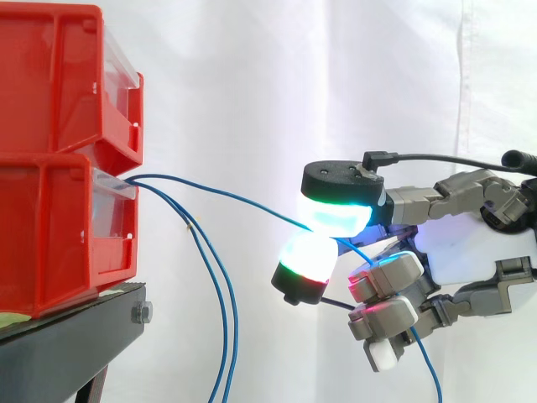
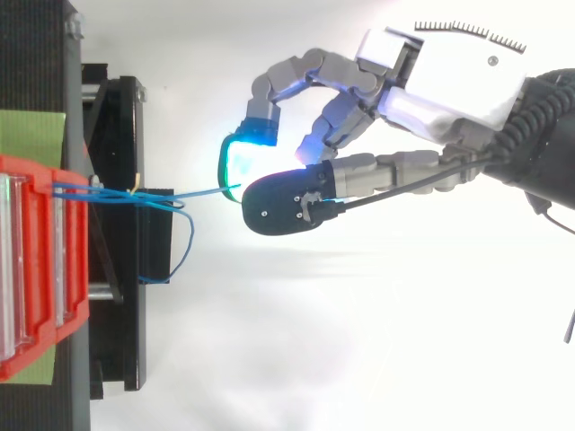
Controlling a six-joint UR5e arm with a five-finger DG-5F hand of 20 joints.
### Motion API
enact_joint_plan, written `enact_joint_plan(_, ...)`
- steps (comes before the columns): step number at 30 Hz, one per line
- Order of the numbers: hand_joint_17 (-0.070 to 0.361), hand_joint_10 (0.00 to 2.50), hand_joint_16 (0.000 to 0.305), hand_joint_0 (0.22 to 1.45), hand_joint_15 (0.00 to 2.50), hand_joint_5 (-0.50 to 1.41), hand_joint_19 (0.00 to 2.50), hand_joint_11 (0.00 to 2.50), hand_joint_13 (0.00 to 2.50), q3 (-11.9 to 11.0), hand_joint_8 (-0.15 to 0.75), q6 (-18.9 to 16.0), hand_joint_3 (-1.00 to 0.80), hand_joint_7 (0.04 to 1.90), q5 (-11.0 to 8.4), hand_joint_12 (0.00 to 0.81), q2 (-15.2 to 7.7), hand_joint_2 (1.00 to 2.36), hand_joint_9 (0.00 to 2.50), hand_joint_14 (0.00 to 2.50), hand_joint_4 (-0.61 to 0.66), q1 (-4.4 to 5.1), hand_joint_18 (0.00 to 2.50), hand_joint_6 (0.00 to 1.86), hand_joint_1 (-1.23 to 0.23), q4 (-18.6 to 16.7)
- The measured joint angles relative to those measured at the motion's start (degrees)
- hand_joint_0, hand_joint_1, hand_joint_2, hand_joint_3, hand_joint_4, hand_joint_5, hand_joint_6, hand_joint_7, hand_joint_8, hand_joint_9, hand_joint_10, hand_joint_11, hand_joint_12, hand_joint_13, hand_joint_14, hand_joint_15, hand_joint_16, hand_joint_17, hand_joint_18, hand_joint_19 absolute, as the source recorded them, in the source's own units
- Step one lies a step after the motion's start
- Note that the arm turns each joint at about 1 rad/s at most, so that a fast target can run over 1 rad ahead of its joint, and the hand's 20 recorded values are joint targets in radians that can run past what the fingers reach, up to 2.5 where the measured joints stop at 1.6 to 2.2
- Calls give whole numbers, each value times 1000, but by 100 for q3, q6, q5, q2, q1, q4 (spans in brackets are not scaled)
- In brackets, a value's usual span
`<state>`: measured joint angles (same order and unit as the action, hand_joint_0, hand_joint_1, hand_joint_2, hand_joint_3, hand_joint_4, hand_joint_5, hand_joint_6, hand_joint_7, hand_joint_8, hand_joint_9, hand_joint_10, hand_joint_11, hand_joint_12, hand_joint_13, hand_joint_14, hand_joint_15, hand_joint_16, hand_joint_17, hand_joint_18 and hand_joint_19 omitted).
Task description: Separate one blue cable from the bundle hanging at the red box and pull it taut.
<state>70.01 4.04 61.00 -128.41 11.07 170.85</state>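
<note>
**Blue cable [image 1: 243,199] being pinched between glowing fingertips**

Red plastic is filling the left edge of the side view, where the upper red bin [image 1: 50,75] is sitting stacked on the lower red bin [image 1: 50,235], both resting on the black stand [image 1: 67,344] before the white curtain [image 1: 336,84]. Thin blue wiring is coming out at the clear front of the lower bin, just under the upper one.

One cable is running from there across open air to the hand [image 1: 478,252], which is reaching in from the right. The hand is gripping this cable: a cyan-lit pad [image 1: 336,217] is pressing on it from above and a white pad with a green and red band [image 1: 304,256] is meeting it from below, with the cable caught between them. The remaining fingers are curling underneath, near the palm. The span between bin and pads is arching gently in the side view, so it is not looking fully straight. Past the pinch, the cable is passing through the hand and its free end [image 1: 428,369] is dangling below the curled fingers.

The other blue strands [image 1: 226,353] are hanging down from the bin front beside the stand, well apart from the hand. From above, the held cable [image 2: 207,190] is lying almost straight between the bin and the cyan pad [image 2: 235,166], while a slack loop [image 2: 187,235] is drooping beside the stand. A green sheet [image 2: 31,135] is lying under the bins.
</note>
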Motion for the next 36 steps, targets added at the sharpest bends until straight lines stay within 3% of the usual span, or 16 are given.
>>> enact_joint_plan(36,93,315,41,694,1671,-204,801,1582,1101,-3,258,0,-184,1100,0,310,0,1027,1091,1,-99,0,728,934,-709,-2)
